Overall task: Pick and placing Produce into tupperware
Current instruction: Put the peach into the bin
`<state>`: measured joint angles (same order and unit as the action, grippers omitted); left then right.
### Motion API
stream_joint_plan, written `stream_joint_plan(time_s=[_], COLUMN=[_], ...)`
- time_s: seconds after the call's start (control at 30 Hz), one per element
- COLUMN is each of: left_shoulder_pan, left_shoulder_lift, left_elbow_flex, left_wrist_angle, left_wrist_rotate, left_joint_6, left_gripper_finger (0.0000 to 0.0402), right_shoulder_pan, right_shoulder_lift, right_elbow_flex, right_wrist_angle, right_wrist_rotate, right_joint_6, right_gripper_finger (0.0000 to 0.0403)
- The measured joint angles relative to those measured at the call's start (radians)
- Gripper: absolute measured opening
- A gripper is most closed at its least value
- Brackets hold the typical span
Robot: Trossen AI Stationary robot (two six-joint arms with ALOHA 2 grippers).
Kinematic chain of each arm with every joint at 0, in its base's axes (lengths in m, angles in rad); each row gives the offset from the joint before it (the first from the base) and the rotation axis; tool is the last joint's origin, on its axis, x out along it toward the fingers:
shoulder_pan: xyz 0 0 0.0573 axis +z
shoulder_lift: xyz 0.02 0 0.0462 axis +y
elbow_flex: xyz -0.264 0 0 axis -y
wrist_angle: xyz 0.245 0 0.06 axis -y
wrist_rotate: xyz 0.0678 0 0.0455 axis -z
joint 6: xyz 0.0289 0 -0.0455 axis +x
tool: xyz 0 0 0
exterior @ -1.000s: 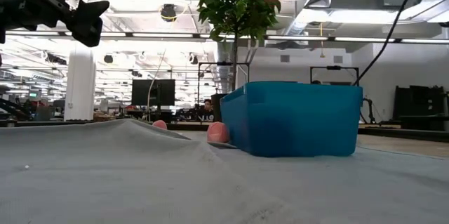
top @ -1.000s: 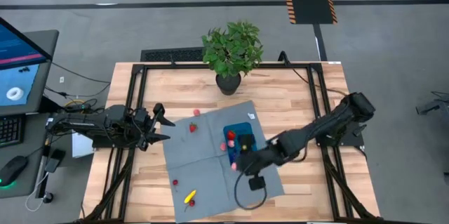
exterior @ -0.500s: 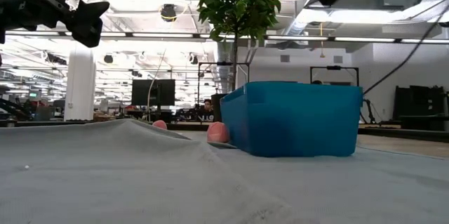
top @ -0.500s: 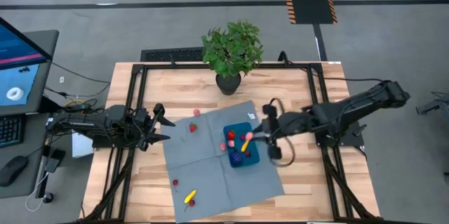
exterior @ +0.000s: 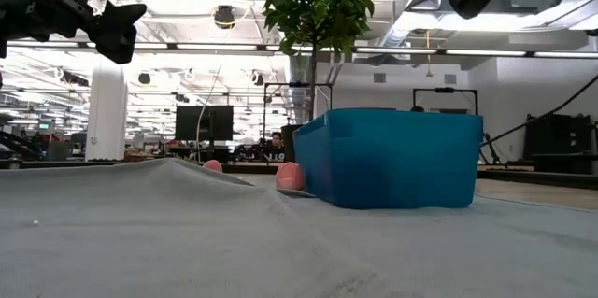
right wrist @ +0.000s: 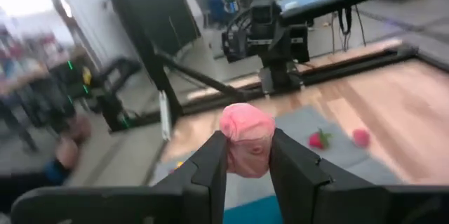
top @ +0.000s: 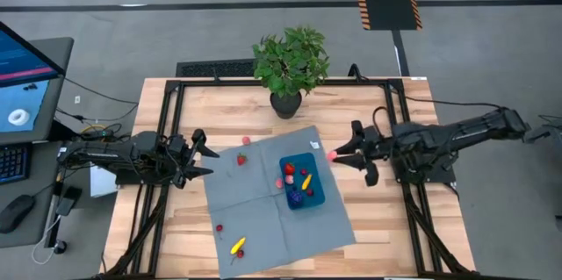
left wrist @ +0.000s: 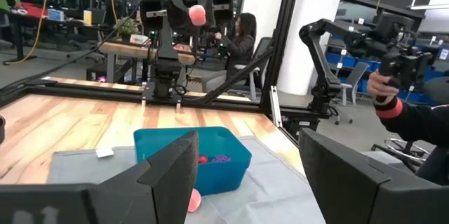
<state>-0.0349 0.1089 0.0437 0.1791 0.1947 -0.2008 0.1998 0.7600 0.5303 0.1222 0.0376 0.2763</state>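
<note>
The blue tupperware (top: 303, 181) sits on the grey mat (top: 255, 197) and holds red, yellow and purple pieces; it also shows in the low view as a blue tupperware wall (exterior: 392, 158). My right gripper (top: 338, 154) hangs above the mat's right edge, right of the tupperware, shut on a pink piece (right wrist: 245, 138). A strawberry (top: 241, 160), a pink piece (top: 246, 140), a yellow piece (top: 237, 247) and a small red one (top: 219, 227) lie on the mat. Another pink piece (top: 280, 183) rests against the tupperware's left side. My left gripper (top: 204, 159) waits open at the mat's left edge. My right gripper pinches the pink piece's sides (right wrist: 237, 155) between its two fingers. The fingers lie about level and point toward the table's left. The piece is lifted clear, high above the table, and its rounded top sticks out past the fingertips (right wrist: 214, 155).
A potted plant (top: 290, 65) stands at the table's far edge behind the mat. Bare wood (top: 386, 218) lies right of the mat under the right arm. A black frame rail (top: 167, 122) runs along the table's left side.
My right gripper, still shut on the pink piece, has swung from the tupperware's near edge across the tupperware toward the table's far right, and now hangs beyond the mat's right edge. The right arm has folded back toward its base. The left arm kept still.
</note>
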Motion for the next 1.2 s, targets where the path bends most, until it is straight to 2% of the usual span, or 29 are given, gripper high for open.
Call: stream_joint_plan(time_s=[0.27, 0.4, 0.53, 0.67, 0.87, 1.1, 1.2], left_shoulder_pan=[0.000, 0.000, 0.000, 0.000, 0.000, 0.000, 0.000], left_shoulder_lift=[0.000, 0.000, 0.000, 0.000, 0.000, 0.000, 0.000], left_elbow_flex=[0.000, 0.000, 0.000, 0.000, 0.000, 0.000, 0.000], left_wrist_angle=[-0.002, -0.002, -0.003, -0.006, -0.012, -0.019, -0.041], left_wrist_rotate=[0.000, 0.000, 0.000, -0.011, -0.037, -0.038, -0.049], left_joint_6=[-0.001, -0.001, -0.008, -0.008, -0.008, -0.006, 0.000], left_gripper_finger=[0.0237, 0.0237, 0.0237, 0.0237, 0.0237, 0.0237, 0.0237], right_shoulder_pan=[-0.104, -0.196, -0.273, -0.311, -0.339, -0.298, -0.249], right_shoulder_lift=[-0.037, -0.037, -0.036, -0.036, -0.019, 0.063, 0.120], right_elbow_flex=[-0.002, -0.003, -0.003, -0.004, -0.004, -0.004, -0.003], right_wrist_angle=[-0.003, -0.049, -0.087, -0.090, -0.101, -0.118, -0.116], right_wrist_rotate=[0.005, -0.073, -0.163, -0.180, -0.193, -0.166, -0.086], right_joint_6=[0.375, 0.506, 0.528, 0.475, 0.309, -0.020, -0.183], right_gripper_finger=[0.0118, 0.0118, 0.0118, 0.0118, 0.0118, 0.0118, 0.0118])
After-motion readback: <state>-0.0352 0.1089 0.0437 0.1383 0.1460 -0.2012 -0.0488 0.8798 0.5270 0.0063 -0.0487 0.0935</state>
